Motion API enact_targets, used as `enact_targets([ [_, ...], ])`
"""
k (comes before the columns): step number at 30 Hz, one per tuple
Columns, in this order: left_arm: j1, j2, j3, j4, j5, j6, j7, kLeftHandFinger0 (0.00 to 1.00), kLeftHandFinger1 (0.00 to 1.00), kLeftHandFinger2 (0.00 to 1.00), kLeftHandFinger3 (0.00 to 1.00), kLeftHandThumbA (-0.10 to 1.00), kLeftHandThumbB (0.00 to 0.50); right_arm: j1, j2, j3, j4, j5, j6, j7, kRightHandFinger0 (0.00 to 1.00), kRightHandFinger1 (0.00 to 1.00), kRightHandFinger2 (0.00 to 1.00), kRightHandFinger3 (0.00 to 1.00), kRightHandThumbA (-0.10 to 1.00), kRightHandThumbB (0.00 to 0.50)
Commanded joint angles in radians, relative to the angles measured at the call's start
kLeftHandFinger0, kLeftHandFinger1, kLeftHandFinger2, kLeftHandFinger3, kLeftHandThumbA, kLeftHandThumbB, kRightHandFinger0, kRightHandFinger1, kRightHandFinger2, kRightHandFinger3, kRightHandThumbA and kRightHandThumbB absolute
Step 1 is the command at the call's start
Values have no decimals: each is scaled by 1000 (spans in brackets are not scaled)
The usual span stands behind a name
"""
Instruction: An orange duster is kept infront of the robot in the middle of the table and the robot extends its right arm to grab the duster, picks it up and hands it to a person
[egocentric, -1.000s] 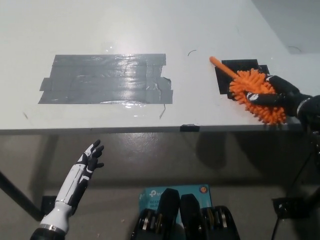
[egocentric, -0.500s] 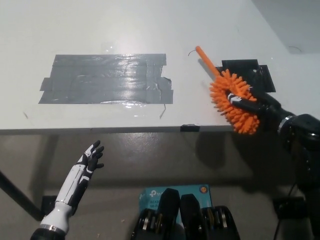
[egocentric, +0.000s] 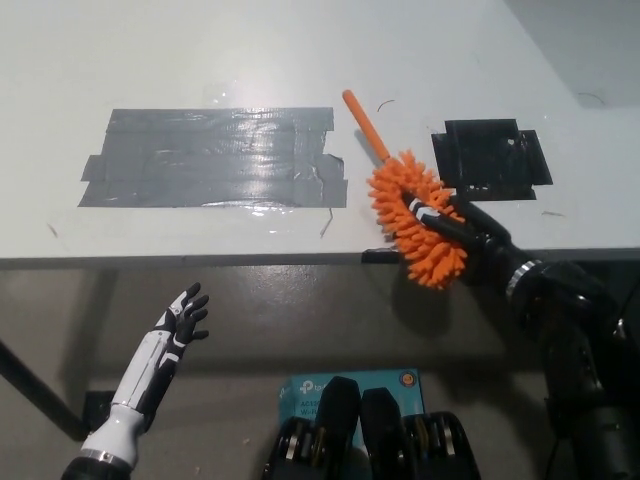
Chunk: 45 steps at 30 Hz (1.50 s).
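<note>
The orange duster (egocentric: 412, 222) has a fluffy head and a thin orange handle pointing up and left over the white table (egocentric: 300, 50). My black right hand (egocentric: 462, 228) is shut on the fluffy head, holding it near the table's front edge, just right of the grey tape patch (egocentric: 215, 157). Whether the duster touches the table I cannot tell. My white left hand (egocentric: 178, 322) rests below the table edge at the lower left, its fingers spread and holding nothing.
A black tape patch (egocentric: 492, 152) lies on the table to the right of the duster. A small black piece of tape sits on the front edge. A teal box (egocentric: 350, 390) lies on the floor below.
My right hand has carried the duster leftward, from over the black patch to beside the grey tape. The left hand has stayed in place.
</note>
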Motion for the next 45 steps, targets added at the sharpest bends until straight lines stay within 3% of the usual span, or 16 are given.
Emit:
enact_targets([
  [1,-40,26,-2,-50,-3,-41,-23,856,934,975,1000,1000,102,-66,74,-23,-105,500,46,-37,0,315,671,1000,-100,124],
  [5,-39,28,-3,-47,-3,-46,-24,855,935,976,1000,999,95,-66,95,-48,-87,511,46,-43,0,324,661,1000,-100,145],
  [15,-40,28,-4,-49,-3,-37,-27,852,933,976,1000,984,99,-62,95,-47,-82,553,46,-48,0,326,622,1000,-100,132],
  [20,-40,28,-4,-53,-2,-31,-27,851,932,974,1000,984,103,-70,84,-47,-77,576,46,-37,0,333,614,942,-100,123],
  [34,-45,31,-5,-48,-7,-27,-35,843,922,965,1000,968,107,-82,62,-33,-65,631,46,-92,0,321,627,980,-100,117],
  [45,-48,34,-5,-54,0,-20,-42,834,910,957,1000,971,121,-94,53,-18,-37,644,46,-76,0,304,603,937,-100,138],
])
